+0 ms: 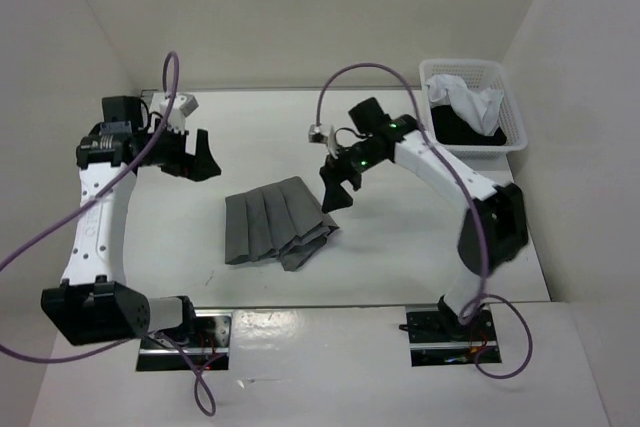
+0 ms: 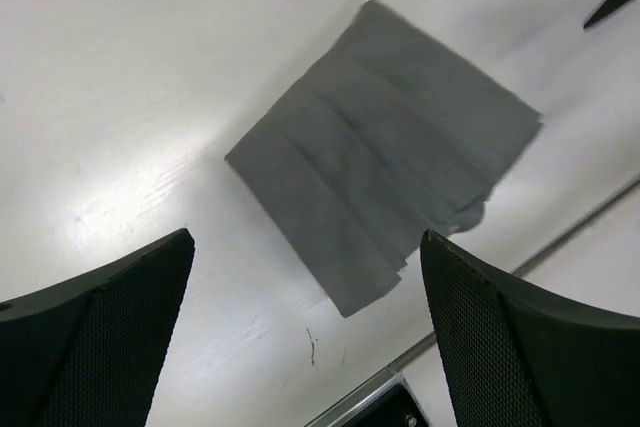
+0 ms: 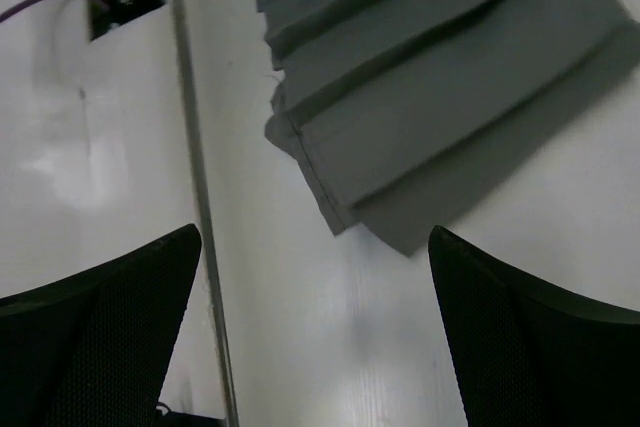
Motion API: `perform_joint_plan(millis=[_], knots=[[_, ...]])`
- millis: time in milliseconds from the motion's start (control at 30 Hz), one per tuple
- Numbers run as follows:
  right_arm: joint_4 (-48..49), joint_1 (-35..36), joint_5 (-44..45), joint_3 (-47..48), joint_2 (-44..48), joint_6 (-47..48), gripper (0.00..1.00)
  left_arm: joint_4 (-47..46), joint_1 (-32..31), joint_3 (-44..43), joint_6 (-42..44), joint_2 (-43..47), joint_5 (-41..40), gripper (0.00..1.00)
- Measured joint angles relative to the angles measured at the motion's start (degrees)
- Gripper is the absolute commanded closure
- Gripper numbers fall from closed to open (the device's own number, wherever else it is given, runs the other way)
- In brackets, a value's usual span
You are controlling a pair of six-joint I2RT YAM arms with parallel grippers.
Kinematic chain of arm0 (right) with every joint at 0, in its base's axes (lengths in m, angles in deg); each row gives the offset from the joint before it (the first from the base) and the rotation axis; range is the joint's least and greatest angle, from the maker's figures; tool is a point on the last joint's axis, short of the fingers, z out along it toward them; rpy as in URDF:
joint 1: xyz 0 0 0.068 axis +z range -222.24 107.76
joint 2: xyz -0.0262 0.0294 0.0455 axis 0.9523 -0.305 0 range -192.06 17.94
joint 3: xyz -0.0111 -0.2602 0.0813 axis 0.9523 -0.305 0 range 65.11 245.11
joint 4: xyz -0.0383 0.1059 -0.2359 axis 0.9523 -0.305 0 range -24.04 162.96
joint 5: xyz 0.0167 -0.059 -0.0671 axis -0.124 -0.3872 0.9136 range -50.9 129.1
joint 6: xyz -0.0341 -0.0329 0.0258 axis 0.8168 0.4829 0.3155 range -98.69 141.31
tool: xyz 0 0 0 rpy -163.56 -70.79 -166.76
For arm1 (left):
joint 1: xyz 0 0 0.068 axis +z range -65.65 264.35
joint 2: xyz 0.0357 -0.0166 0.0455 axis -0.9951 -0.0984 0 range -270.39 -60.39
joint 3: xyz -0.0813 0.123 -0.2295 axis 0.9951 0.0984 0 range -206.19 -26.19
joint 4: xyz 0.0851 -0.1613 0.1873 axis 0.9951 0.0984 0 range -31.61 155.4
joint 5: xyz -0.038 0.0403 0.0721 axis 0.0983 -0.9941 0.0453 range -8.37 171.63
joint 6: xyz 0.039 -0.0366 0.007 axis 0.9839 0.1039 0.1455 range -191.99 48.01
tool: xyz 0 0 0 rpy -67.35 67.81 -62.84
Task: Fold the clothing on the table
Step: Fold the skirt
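Note:
The clothing, a dark grey pleated skirt (image 1: 272, 227), lies flat on the white table (image 1: 400, 247) between the two arms, with its pleats bunched at its near right corner. My left gripper (image 1: 203, 159) hangs open above the table, left of and beyond the skirt. In the left wrist view the skirt (image 2: 385, 147) lies ahead of the open left gripper (image 2: 306, 237). My right gripper (image 1: 338, 187) hovers open just beyond the skirt's right edge. The right wrist view shows a skirt (image 3: 440, 77) corner ahead of the empty right gripper (image 3: 315, 232).
A white basket (image 1: 460, 65) stands at the back right, holding a white garment (image 1: 470, 102) and a black garment (image 1: 465, 134). A metal rail (image 1: 330, 307) runs along the near edge by the arm bases. White panels wall the table.

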State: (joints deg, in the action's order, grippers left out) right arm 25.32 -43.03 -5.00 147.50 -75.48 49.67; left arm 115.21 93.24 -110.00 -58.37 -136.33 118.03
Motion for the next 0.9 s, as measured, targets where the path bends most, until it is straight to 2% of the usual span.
perform_joint_plan(millis=[167, 300, 567, 733, 900], knots=[[-14.53, 0.68, -12.83, 12.02, -20.63, 12.17, 0.02, -7.06, -0.26, 13.46, -4.76, 6.88, -10.97, 0.0], [-20.85, 1.95, -15.63, 12.92, -27.74, 16.28, 0.02, -10.1, -0.04, 18.93, -6.32, 9.16, -14.53, 0.0], [-23.96, 10.14, -19.78, 20.37, -24.24, 18.03, 0.02, -14.49, 1.6, 22.99, -6.29, 10.67, -15.3, 0.0], [-23.58, 10.23, -21.07, 21.64, -18.86, 16.65, 0.02, -15.02, 2.08, 23.61, -6.23, 10.01, -15.06, 0.0], [-23.37, 10.54, -22.29, 20.41, -18.51, 16.72, 0.02, -15.13, 2.08, 23.61, -6.08, 8.83, -14.64, 0.0]])
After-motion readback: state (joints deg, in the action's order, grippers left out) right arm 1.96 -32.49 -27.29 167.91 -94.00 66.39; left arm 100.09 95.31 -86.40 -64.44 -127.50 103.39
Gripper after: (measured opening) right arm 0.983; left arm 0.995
